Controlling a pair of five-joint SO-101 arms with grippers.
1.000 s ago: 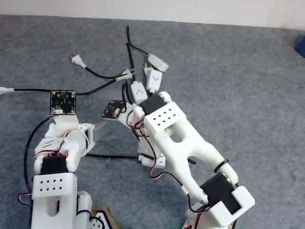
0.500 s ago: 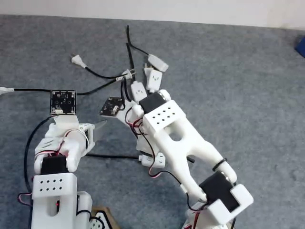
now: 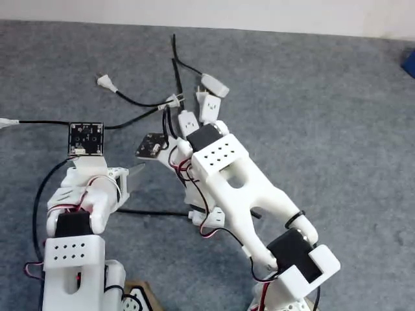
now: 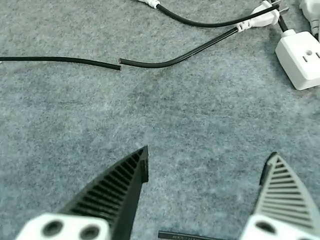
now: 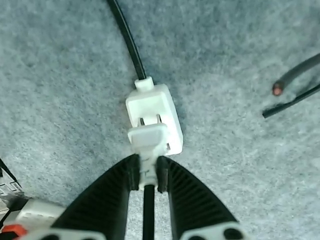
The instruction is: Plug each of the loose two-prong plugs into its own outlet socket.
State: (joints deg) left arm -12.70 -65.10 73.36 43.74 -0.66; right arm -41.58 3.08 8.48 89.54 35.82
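Note:
My right gripper (image 5: 148,162) is shut on a white two-prong plug (image 5: 147,139) with a black cord running back between its fingers. The plug's prongs meet the face of a white outlet socket (image 5: 152,111) lying on the grey carpet; how deep they sit I cannot tell. My left gripper (image 4: 209,155) hangs open over bare carpet, holding nothing. Beyond it lie another white socket (image 4: 300,57) and a loose white plug (image 4: 262,17). From above, loose plugs (image 3: 104,81) (image 3: 172,100) and several sockets (image 3: 207,107) lie at the back centre.
Black cords (image 3: 136,103) cross the carpet at the back, with two cut cord ends (image 4: 120,65) ahead of my left gripper. The right arm (image 3: 240,188) leans over the middle, and the left arm (image 3: 81,207) stands at the front left. A blue object (image 3: 410,63) sits at the right edge.
The right arm has edged slightly to the left and away, with the plug still in its gripper. The left arm has not moved.

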